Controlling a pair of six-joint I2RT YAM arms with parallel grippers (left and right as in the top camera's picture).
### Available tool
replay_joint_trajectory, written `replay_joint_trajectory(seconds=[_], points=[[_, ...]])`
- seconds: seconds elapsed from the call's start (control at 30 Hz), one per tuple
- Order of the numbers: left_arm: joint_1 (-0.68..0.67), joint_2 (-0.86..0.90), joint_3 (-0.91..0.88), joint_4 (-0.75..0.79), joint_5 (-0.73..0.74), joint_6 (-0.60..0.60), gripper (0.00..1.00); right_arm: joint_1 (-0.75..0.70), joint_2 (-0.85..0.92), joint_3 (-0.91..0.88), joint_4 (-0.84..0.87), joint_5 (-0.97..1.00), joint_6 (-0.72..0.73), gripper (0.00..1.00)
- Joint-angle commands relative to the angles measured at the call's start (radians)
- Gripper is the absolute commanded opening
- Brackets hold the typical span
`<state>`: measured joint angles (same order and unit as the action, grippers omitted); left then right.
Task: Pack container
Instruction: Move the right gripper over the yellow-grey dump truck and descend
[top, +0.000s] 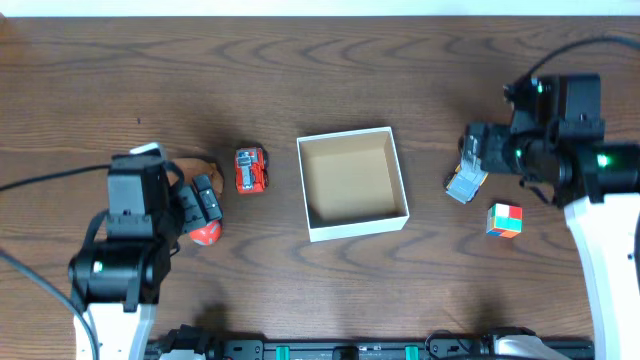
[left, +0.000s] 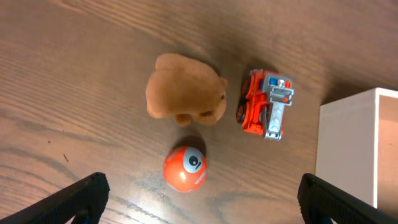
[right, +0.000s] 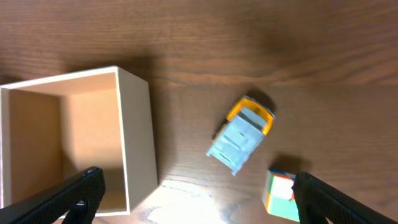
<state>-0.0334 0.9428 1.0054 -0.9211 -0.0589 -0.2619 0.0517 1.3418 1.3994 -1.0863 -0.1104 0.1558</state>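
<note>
Nothing packed yet: your container (top: 358, 226) sits empty, frame centre. Left hand (left: 202, 198) gapes wide, holding nothing, above the orange ball (left: 185, 168); right hand (right: 198, 196), equally spread and empty, over the blue toy car (right: 241, 142). Everything's left to load.

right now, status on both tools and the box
Left tool open above orange ball. Right tool open above blue truck. Container empty, nothing in the way.

matt cardboard container (top: 352, 230) on grained wooden table (top: 320, 90); fuzzy plush toy (left: 183, 93), glossy orange plastic ball (left: 185, 168).
</note>
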Motion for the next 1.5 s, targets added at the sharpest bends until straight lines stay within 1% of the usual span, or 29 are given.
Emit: replay_joint_trajectory(seconds=[0.0,0.03,0.1,0.17,0.37,0.63,0.9,1.1,1.47], points=[[0.004,0.031,0.022,-0.018,0.003,-0.002,0.98,0.004,0.042,0.023,-0.005,-0.014,0.031,0.99],[0.004,0.034,0.022,-0.021,0.009,-0.002,0.98,0.002,0.053,0.023,-0.010,0.035,0.096,0.99],[0.004,0.036,0.022,-0.022,0.023,-0.002,0.98,-0.003,0.082,0.023,-0.043,0.167,0.270,0.99],[0.004,0.035,0.022,-0.021,0.023,-0.002,0.98,-0.006,0.114,0.023,-0.062,0.245,0.373,0.99],[0.004,0.035,0.022,-0.021,0.023,-0.002,0.98,-0.005,0.240,0.023,-0.012,0.245,0.453,0.99],[0.004,0.035,0.022,-0.020,0.022,-0.002,0.98,-0.005,0.402,0.023,0.051,0.195,0.496,0.99],[0.004,0.035,0.022,-0.021,0.022,-0.002,0.98,-0.005,0.493,0.023,0.054,0.196,0.558,0.99],[0.004,0.035,0.022,-0.021,0.022,-0.002,0.98,-0.005,0.522,0.011,0.053,0.196,0.566,0.99],[0.004,0.035,0.022,-0.021,0.022,-0.002,0.98,-0.005,0.524,-0.020,0.054,0.196,0.593,0.99]])
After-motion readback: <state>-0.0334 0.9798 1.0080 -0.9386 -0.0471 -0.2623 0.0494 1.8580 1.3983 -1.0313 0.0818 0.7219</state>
